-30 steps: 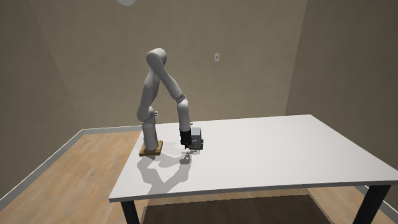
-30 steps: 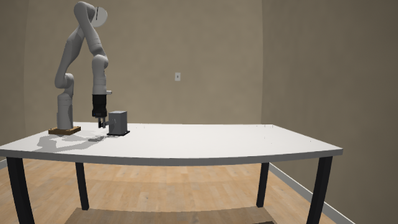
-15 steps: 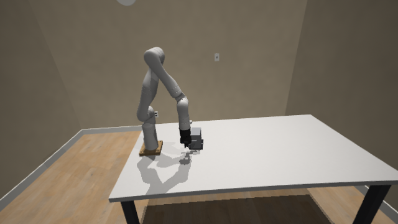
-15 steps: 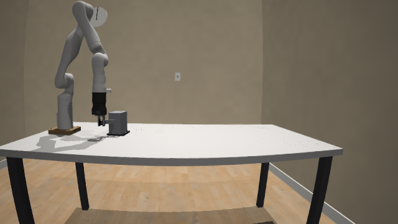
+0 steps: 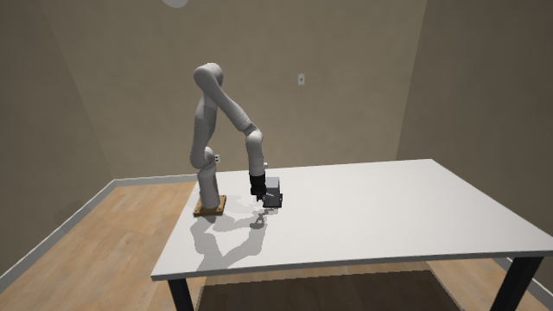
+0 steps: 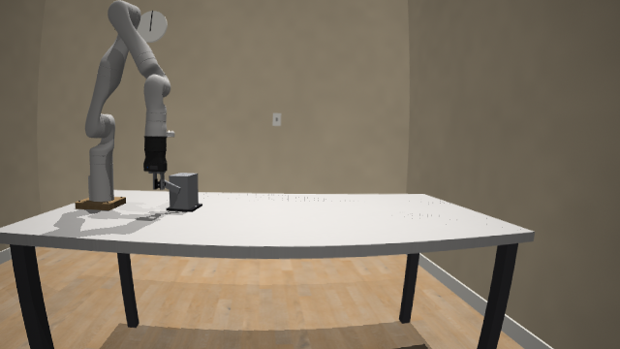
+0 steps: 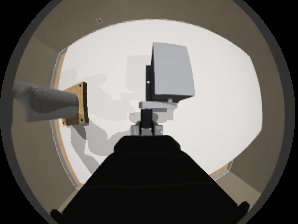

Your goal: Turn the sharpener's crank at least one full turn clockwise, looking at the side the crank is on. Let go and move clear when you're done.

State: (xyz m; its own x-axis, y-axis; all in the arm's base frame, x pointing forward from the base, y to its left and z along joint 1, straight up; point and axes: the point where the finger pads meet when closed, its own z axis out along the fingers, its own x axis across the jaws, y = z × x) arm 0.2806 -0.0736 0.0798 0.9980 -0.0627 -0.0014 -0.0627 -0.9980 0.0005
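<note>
The sharpener (image 5: 273,185) (image 6: 188,186) (image 7: 173,70) is a grey box on a dark base plate, standing on the white table (image 5: 367,207) (image 6: 315,218) close to the arm's mount. Its crank (image 5: 270,195) (image 6: 173,187) (image 7: 156,104) is on the side facing the fixed cameras, and its thin arm slants up towards the handle. My gripper (image 5: 260,198) (image 6: 158,184) (image 7: 146,125) points straight down beside that side and is shut on the crank's handle, near the upper part of the sharpener. The handle itself is mostly hidden between the fingers.
The arm's wooden mounting plate (image 5: 210,210) (image 6: 100,204) (image 7: 79,103) sits at the table's left end, a short way left of the sharpener. The table's edge runs just beyond it. The wide right part of the table holds nothing else.
</note>
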